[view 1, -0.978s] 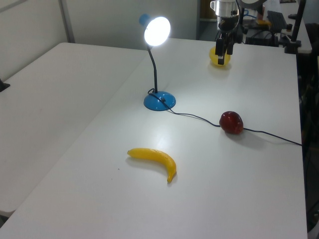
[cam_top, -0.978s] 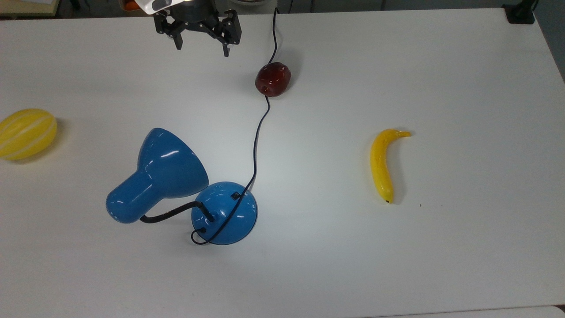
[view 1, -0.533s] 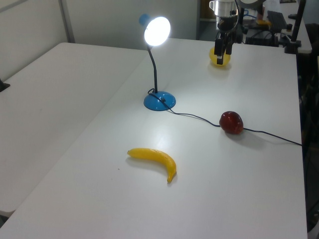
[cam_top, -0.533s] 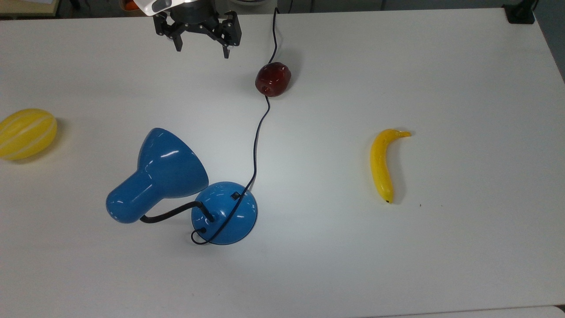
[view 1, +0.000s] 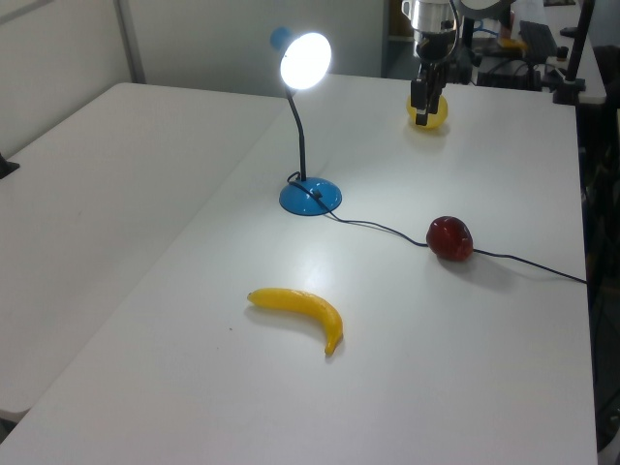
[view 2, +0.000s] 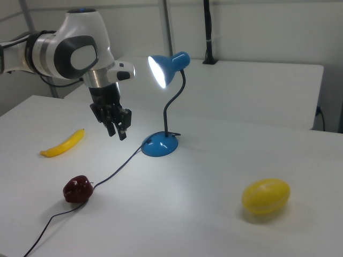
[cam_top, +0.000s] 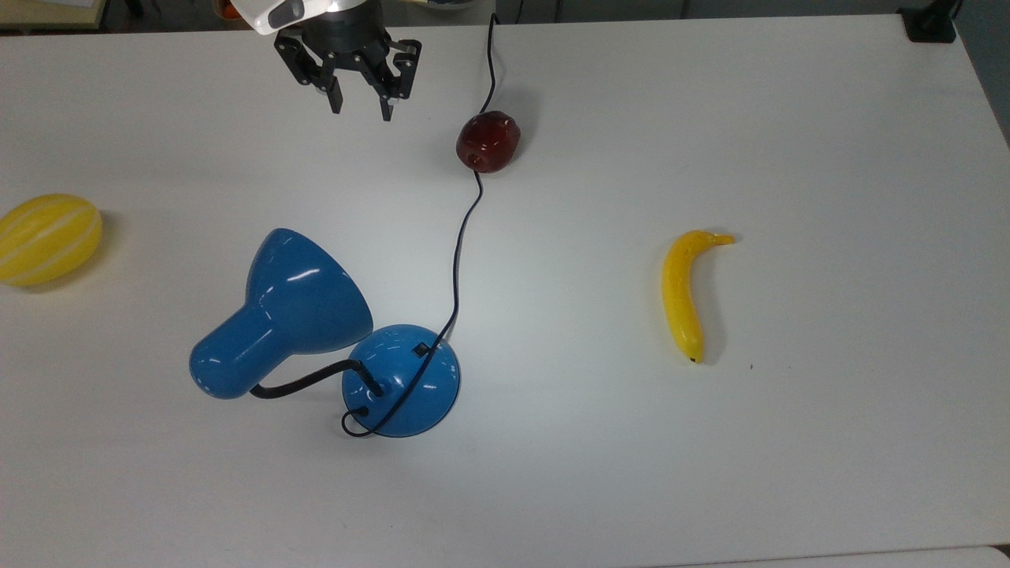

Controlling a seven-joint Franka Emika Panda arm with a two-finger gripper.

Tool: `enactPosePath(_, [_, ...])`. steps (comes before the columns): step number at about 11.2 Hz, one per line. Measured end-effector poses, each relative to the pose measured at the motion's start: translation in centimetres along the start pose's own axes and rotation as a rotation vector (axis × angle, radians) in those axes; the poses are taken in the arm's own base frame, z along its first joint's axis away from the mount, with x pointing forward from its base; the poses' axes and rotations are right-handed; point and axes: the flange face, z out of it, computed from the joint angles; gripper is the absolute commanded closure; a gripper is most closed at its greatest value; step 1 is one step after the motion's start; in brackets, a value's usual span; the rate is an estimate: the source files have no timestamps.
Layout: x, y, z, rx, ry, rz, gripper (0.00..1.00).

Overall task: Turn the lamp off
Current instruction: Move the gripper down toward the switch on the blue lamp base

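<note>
End effector: my black two-finger end effector [cam_top: 361, 111] hangs at the upper left of the top view, above the white tabletop [cam_top: 789, 442]; its fingers stand apart with nothing between them, though the gap is narrower than half a second ago.
Change: over the last second I have rotated my wrist and moved a little toward the frame's centre in the top view; nothing else on the tabletop has shifted.
Meaning for the task: I judge this as the start of the approach, with the fingers drawing in so one tip can press; the lamp has not been touched.
Lamp: the glossy blue desk lamp with a cone shade, black bendy neck and round domed base [cam_top: 401, 380] stands lower left of centre in the top view, well apart from me, and its bulb glows bright in the left view [view 1: 305, 60].
Switch: a small black switch [cam_top: 422, 349] sits on the dome's upper side in the top view, just beside where the black cord [cam_top: 455, 268] crosses the base.
Around: a dark red apple-like fruit [cam_top: 488, 141] lies on the cord near me; a yellow striped melon [cam_top: 47, 238] at the left edge; a yellow banana [cam_top: 685, 293] to the right.
In the way: the shade overhangs beside the base, and the cord lies close to the switch, so my descent probably needs care.
</note>
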Motion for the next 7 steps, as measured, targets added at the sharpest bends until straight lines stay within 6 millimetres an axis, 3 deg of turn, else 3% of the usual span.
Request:
enactPosePath(4, [0.8,-0.3,-0.1,0.036,0.05,0.012,1.0])
enactPosePath(7, [2.8,-0.7,1.8,0.073,0.12,0.045,1.0])
